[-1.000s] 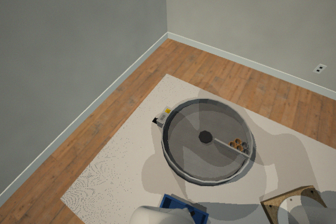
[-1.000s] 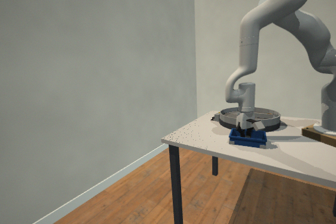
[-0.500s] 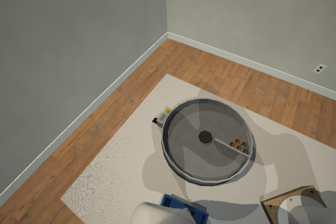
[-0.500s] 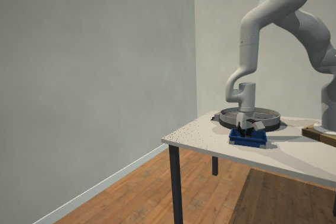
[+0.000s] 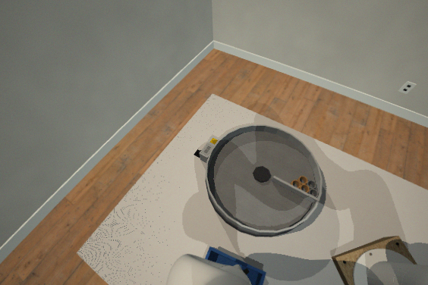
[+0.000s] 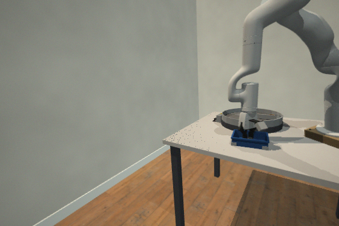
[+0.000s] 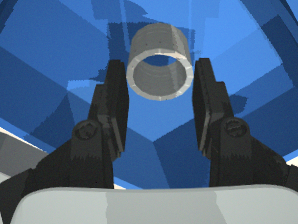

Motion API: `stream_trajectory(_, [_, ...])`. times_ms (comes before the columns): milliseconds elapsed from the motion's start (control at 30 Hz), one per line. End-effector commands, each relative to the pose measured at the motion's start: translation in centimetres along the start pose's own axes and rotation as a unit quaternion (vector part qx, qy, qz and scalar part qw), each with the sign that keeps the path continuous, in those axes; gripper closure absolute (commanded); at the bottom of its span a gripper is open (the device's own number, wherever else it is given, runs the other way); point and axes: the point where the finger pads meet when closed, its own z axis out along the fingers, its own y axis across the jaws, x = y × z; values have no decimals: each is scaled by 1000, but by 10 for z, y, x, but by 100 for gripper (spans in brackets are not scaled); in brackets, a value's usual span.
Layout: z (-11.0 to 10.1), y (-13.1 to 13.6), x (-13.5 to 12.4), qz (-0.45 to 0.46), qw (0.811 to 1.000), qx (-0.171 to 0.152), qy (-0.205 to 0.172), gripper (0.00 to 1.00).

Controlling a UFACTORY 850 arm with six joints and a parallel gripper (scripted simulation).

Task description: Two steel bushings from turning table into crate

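Note:
A steel bushing (image 7: 160, 39) stands upright in the blue crate (image 5: 234, 258) (image 6: 250, 144) (image 7: 35, 75), seen in the wrist view. My gripper (image 6: 247, 136) (image 7: 160, 78) is low over the crate and partly open, its fingertips on either side of the bushing's upper end, without a firm hold. No second bushing shows in the crate; parts of its inside are hidden by the gripper. On the turning table (image 5: 275, 151) (image 6: 229, 122), orange bushings (image 5: 296, 183) and grey steel bushings (image 5: 312, 184) are bunched against the divider bar, near the rim.
The divider bar (image 5: 287, 183) runs from the dark hub (image 5: 262, 174) to the turning table's raised rim. A small grey box (image 5: 207, 150) sits at the rim's outer left. The arm's wooden base plate (image 5: 344, 261) (image 6: 315, 136) is right of the crate.

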Motion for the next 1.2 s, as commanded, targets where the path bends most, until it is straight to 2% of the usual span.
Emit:
stream_trajectory(0, [-6, 1, 0, 0, 1000, -3, -2, 59])
stream_trajectory(700, [-30, 0, 0, 0, 1000, -3, -2, 59])
stream_trajectory(1167, [-61, 0, 0, 0, 1000, -3, -2, 59])
